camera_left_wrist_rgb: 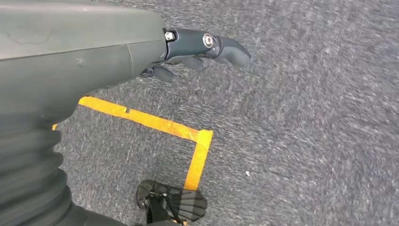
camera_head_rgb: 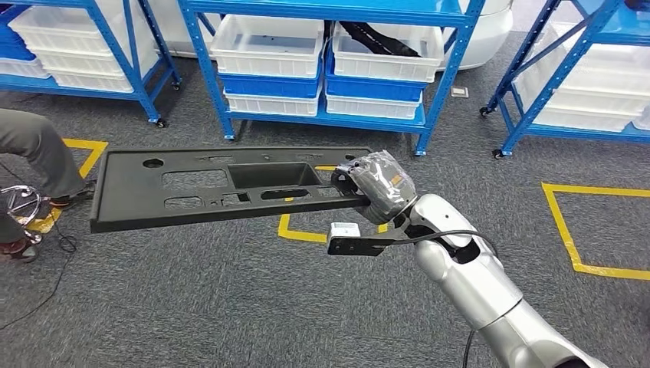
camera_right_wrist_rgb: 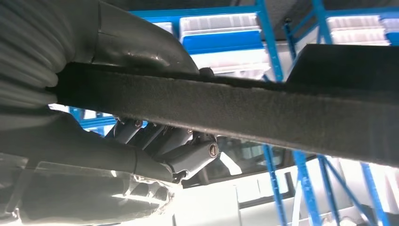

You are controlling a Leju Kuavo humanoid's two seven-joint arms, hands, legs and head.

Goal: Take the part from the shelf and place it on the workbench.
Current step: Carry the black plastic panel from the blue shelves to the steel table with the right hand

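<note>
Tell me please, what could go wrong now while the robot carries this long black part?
The right hand grips the black panel only at one end, so the long free side may sag or slip. That free end reaches toward a seated person's leg and could bump it.

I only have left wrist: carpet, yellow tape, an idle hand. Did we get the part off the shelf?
Observer: Yes. In the head view the right hand grips a long black plastic panel at one end, held roughly level over the grey carpet.
Operator: Solid grip or fingertips?
Observer: The right wrist view shows the thumb on one face of the panel's edge and the fingers curled against the other.
Operator: Workbench in sight?
Observer: None visible. Ahead stand blue shelves holding white bins.
Operator: Anyone nearby?
Observer: A person's leg is at the head view's left edge, near the panel's free end.
</note>
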